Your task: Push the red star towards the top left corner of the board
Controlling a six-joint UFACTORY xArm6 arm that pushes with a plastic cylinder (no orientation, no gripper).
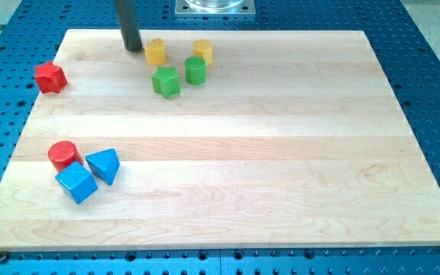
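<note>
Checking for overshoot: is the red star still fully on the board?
Partly off. The red star straddles the board's left edge, overhanging the blue table. My tip is apart, to its right.

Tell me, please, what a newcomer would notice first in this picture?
First, my tip, a dark rod at the view's top, just left of a yellow and green cluster: two yellow blocks, a green star, a green cylinder. Next, the red star sits alone at the board's left edge.
</note>
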